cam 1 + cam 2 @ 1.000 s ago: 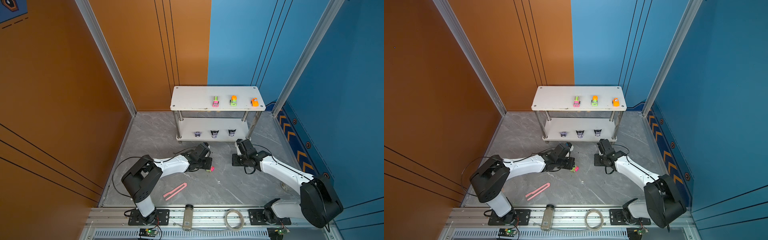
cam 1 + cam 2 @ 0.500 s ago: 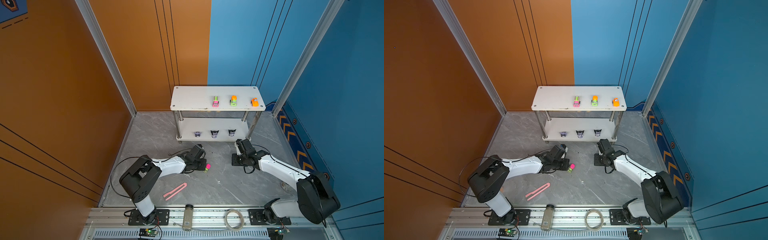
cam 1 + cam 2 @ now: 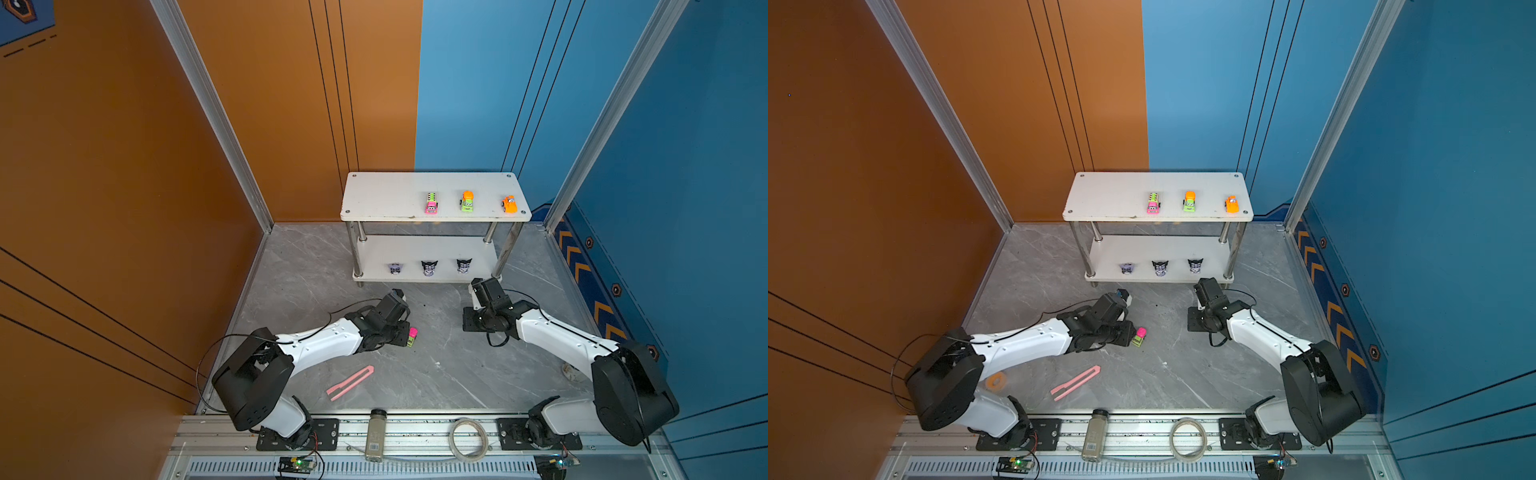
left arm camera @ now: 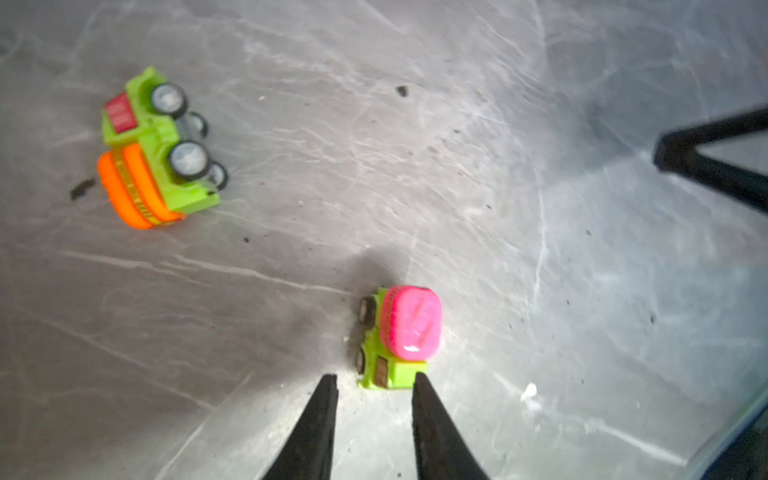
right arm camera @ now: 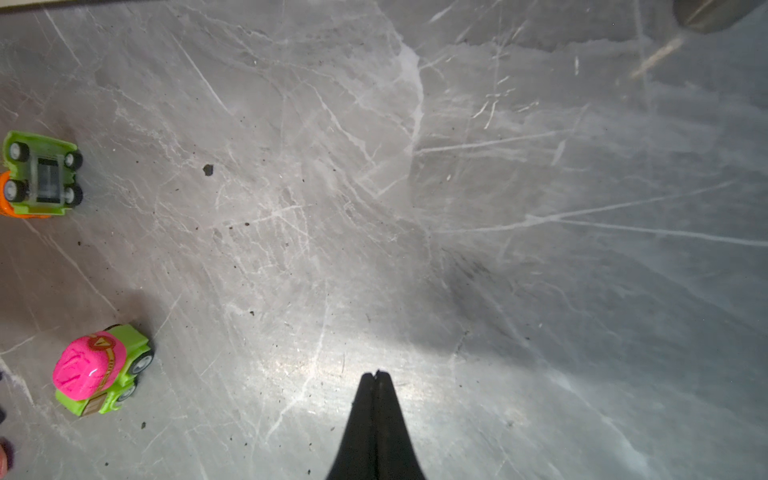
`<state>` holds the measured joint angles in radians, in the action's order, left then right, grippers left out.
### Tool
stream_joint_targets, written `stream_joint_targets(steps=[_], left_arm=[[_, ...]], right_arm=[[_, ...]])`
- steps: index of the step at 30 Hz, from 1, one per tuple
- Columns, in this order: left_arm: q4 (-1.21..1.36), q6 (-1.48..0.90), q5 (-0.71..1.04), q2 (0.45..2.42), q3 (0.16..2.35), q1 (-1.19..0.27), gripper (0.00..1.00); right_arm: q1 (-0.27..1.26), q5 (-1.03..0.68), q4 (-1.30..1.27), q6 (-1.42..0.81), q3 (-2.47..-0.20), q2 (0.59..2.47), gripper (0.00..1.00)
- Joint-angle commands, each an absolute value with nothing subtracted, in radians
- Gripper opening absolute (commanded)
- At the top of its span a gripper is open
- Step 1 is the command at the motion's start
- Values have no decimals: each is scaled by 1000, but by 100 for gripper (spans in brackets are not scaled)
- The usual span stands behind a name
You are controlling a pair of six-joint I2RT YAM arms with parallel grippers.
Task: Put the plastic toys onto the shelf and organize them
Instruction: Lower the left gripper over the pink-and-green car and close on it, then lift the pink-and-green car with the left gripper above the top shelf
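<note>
Standing on its wheels near the middle of the table [image 3: 436, 374], well forward of the shelf's [image 3: 386, 199] front edge, a pink-and-green car [image 4: 409, 328] waits at the tips of the left gripper [image 4: 374, 376]. The jaws are partly apart and empty, and whether a tip touches the green cab cannot be told. The right gripper [image 5: 376, 374], pressed shut on nothing, hovers over bare table forward of the shelf. An orange-and-green car [image 4: 153, 153] lies tipped over nearby. Three cars [image 3: 467, 201] line the top tier's front edge toward its right corner, and three figurines [image 3: 429, 268] line the lower tier's front edge. The toy looks light, hard and slick, and likely to roll if nudged. Its flat green flanks probably offer a surer hold than the rounded pink drum.
</note>
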<state>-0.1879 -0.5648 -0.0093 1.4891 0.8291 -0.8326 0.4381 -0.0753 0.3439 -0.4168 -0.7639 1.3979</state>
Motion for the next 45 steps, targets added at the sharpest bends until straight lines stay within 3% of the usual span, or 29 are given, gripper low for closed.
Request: stream_joint_targets(steps=[1, 4, 7, 14, 29, 33, 36, 41, 45], left_arm=[[-259, -531, -76, 1470, 847, -871, 50], [-277, -523, -103, 1489, 848, -894, 61], [-284, -528, -122, 1524, 854, -899, 65], [-278, -512, -143, 1612, 918, -924, 66], [-302, -479, -165, 1752, 1023, -921, 42], [-301, -485, -161, 1759, 1024, -917, 27], [-304, -495, -148, 1746, 1023, -913, 21], [-392, -501, -141, 1659, 1097, -886, 20], [-574, -461, -239, 1538, 1254, -843, 21]], right_arm=[[436, -87, 323, -428, -762, 1414, 0], [436, -99, 319, -430, -764, 1420, 0], [436, -99, 322, -428, -763, 1418, 0], [432, -86, 328, -418, -743, 1404, 0], [416, -97, 311, -410, -720, 1398, 0], [411, -104, 304, -408, -718, 1401, 0], [410, -112, 301, -410, -718, 1405, 0], [408, -112, 299, -410, -714, 1399, 0], [407, -120, 284, -411, -705, 1399, 0]])
